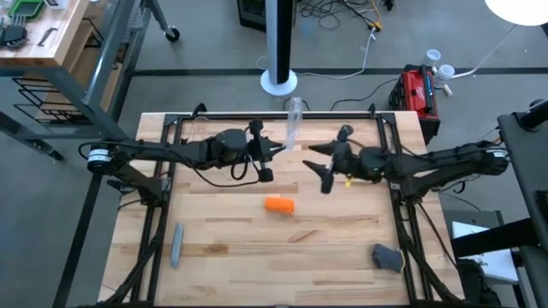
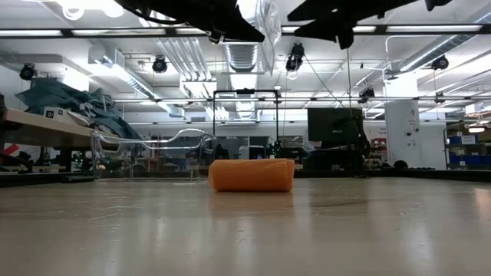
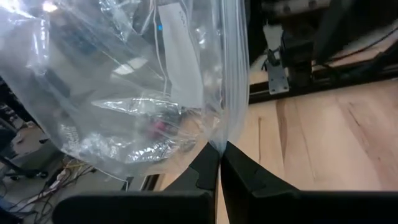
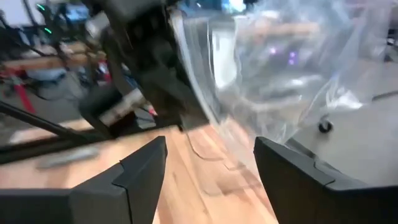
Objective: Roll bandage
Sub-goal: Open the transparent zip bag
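Only left wrist view shows fingers [image 3: 211,165] pinching plastic wrap [image 3: 124,93].

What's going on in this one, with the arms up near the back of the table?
The left gripper is shut on the clear plastic wrap, holding it up above the back of the table. The right gripper is open, facing the wrap from the other side. The orange bandage lies rolled on the tabletop, untouched, with a grey bar off to the front left.
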You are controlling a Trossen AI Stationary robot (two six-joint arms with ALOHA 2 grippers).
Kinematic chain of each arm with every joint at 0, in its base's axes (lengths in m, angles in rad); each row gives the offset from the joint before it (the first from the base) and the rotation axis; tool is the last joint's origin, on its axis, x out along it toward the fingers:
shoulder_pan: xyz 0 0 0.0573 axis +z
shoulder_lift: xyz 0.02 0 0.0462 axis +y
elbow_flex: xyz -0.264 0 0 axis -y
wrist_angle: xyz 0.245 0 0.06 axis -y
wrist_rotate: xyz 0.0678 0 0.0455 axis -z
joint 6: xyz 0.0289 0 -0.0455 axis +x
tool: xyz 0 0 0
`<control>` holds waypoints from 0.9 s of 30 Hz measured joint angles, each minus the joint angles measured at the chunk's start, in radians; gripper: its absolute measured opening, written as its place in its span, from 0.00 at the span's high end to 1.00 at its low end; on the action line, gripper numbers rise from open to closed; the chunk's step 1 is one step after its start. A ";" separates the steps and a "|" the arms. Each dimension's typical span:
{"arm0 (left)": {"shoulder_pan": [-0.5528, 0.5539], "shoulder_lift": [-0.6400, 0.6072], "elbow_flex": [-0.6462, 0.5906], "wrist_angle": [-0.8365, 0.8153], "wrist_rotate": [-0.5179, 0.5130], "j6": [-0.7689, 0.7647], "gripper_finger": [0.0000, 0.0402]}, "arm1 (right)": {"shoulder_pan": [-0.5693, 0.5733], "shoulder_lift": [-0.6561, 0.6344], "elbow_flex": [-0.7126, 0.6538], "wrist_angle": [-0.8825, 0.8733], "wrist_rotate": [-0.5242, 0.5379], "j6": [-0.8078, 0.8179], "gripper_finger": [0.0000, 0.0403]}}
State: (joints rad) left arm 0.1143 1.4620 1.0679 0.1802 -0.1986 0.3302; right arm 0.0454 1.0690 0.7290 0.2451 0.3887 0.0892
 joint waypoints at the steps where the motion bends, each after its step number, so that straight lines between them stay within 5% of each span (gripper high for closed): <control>1: 0.000 0.000 0.000 0.002 0.000 -0.004 1.00 | 0.002 0.023 -0.001 0.015 0.010 -0.005 0.42; 10: 0.000 0.000 0.000 0.003 0.000 -0.020 1.00 | 0.014 0.174 0.113 0.030 0.113 -0.092 0.45; 14: 0.000 0.000 0.000 -0.004 0.016 -0.026 1.00 | 0.015 0.228 0.202 -0.080 0.193 -0.123 0.44; 27: 0.000 0.000 0.000 -0.015 0.090 -0.055 1.00 | 0.023 0.390 0.456 -0.355 0.214 -0.161 0.50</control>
State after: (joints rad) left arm 0.1146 1.4616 1.0679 0.1656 -0.1084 0.2747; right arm 0.0679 1.4588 1.1853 -0.1095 0.6027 -0.0715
